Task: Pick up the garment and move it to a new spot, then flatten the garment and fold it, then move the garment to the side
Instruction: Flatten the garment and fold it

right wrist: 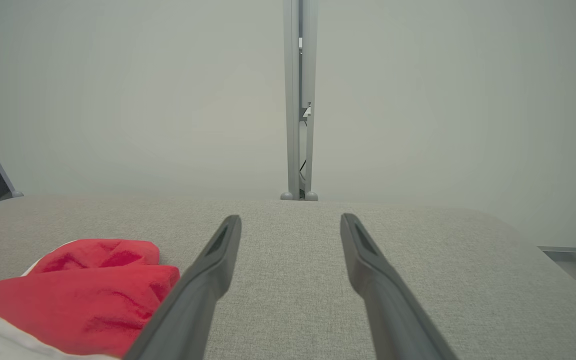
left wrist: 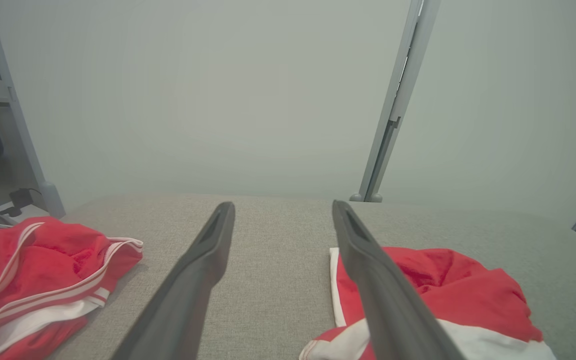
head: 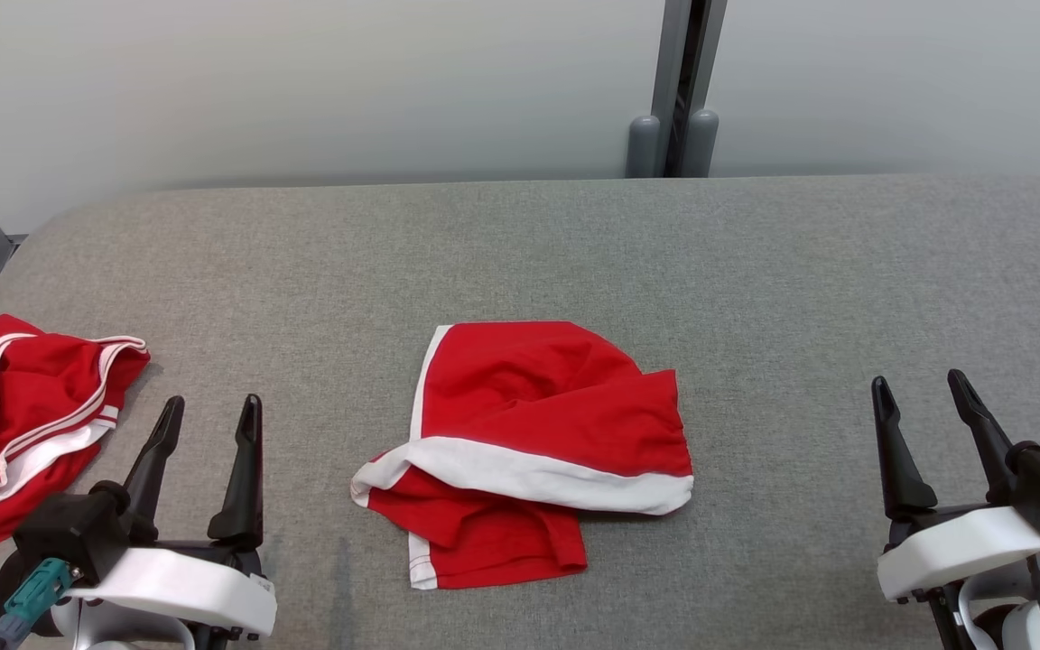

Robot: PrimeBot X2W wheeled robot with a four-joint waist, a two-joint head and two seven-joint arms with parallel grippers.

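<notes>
Head view: the left jaws stand spread wide and empty at the lower left, dark fingers (head: 242, 469) pointing up the picture. The right jaws, fingers (head: 892, 456), are likewise released at the lower right. Both hover well above the grey fabric-covered counter (head: 755, 271), touching no cloth. Between them, well apart from each, lies the red garment (head: 529, 424) with a white band, loosely doubled over itself, probably set centrally so either arm can reach it. It looks rumpled rather than flat, so flattening and folding seem unfinished. A second red garment (head: 23, 406) with white stripes is bunched at the counter's left edge, just beside the left jaws. No brand, label or writing can be read anywhere.
</notes>
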